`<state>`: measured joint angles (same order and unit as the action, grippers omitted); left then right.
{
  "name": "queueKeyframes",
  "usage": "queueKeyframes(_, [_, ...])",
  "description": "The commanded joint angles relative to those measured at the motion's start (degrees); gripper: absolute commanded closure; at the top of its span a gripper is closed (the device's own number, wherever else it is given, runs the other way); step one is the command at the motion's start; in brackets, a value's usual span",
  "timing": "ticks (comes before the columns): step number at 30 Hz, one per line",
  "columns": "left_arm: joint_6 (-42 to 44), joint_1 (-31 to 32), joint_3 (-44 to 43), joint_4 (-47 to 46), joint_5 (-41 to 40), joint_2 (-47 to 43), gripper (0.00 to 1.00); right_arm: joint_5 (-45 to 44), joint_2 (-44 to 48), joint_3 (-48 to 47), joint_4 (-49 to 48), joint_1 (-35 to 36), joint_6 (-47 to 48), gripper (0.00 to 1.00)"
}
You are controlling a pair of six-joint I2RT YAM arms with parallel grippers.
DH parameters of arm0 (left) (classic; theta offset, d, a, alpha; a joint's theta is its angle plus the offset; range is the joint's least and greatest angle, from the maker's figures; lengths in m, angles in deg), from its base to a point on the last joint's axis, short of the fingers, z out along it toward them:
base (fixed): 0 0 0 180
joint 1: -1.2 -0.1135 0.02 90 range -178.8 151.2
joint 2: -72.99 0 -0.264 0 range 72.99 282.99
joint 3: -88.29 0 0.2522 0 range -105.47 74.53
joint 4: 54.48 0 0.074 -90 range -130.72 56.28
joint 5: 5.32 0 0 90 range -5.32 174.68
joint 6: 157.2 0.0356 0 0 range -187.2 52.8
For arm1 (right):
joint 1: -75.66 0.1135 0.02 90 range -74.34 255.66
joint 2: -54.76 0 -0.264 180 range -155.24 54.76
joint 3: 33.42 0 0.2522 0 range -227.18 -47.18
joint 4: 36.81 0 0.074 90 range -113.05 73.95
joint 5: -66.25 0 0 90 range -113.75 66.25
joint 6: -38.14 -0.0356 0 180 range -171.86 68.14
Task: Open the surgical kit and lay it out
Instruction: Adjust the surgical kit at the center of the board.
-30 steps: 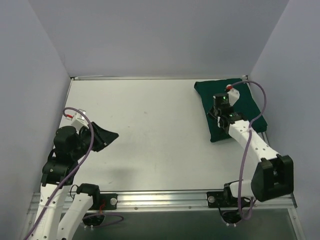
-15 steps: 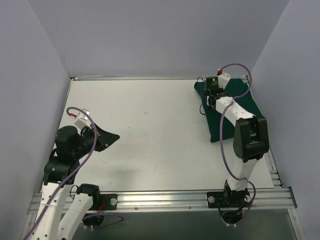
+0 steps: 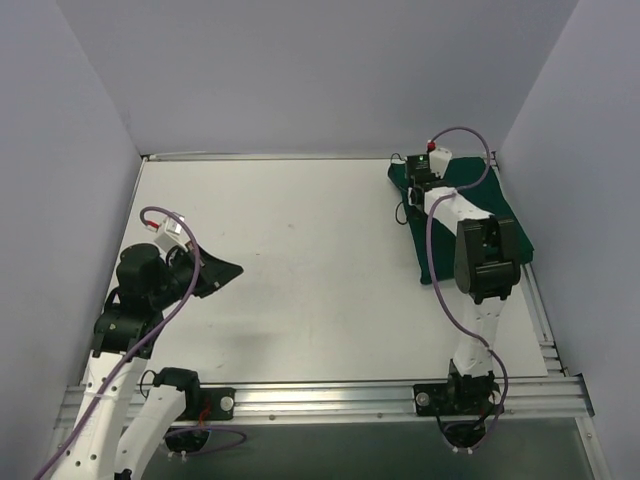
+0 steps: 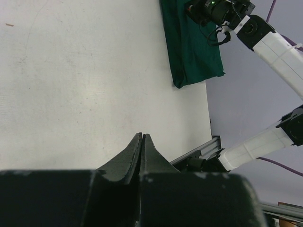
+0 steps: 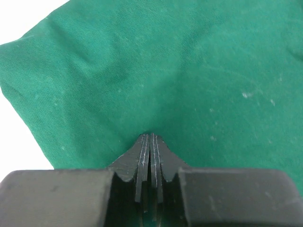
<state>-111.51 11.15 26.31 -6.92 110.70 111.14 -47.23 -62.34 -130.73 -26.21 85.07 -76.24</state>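
The green wrap (image 3: 512,222) is seen at the far right of the tabletop (image 3: 300,250), long axis near-to-far, touched at its far left corner by the right tool (image 5: 150,137), closed with no fold clearly pinched, while the left tool (image 4: 142,136), closed and empty, is held well apart.

On my feed I see a white, lightly scuffed table (image 3: 300,280) boxed in by plain pale lavender panels: a back wall (image 3: 300,70), a left wall (image 3: 50,200) and a right wall (image 3: 590,150). An aluminium rail (image 3: 320,398) runs along the near edge. The light is soft and even.
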Motion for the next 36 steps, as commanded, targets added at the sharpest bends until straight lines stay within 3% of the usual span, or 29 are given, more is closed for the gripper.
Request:
queueKeyframes(1, [0.46, -0.38, -0.64, -3.65, 1.49, 0.52, 0.98, 5.19, -2.6, -3.11, 1.84, 0.96, 2.22, 1.0])
queueKeyframes(11, [1.86, -0.38, -1.17, -1.9, 1.57, 1.4, 0.97, 27.52, -3.58, -0.66, 0.17, 4.83, 8.73, 1.0])
queueKeyframes(20, [1.87, -0.29, -1.61, -1.55, 3.25, 1.93, 0.79, 39.03, 1.26, 7.08, 2.01, 14.39, 14.35, 1.0])
queueKeyframes(25, [1.16, -0.29, -2.13, -1.81, 0.7, 2.19, 0.79, 35.54, 6.94, 11.38, 3.87, 23.36, 15.87, 1.0])
queueKeyframes(30, [-0.16, -0.2, -2.31, -5.23, -1.15, 5.78, 0.79, 28.87, 18.45, 18.5, -0.71, 23.46, 10.33, 1.0])
queueKeyframes(34, [-0.25, 1.55, -3.71, -7.61, -4.21, 11.67, 0.87, 19.91, 27.61, 18.77, -0.28, 23.2, 5.76, 0.88])
queueKeyframes(36, [0.19, 2.43, -6.87, -6.91, -6.68, 17.27, 0.98, 16.82, 33.82, 18.6, 1.48, 22.24, 2.33, 0.7])
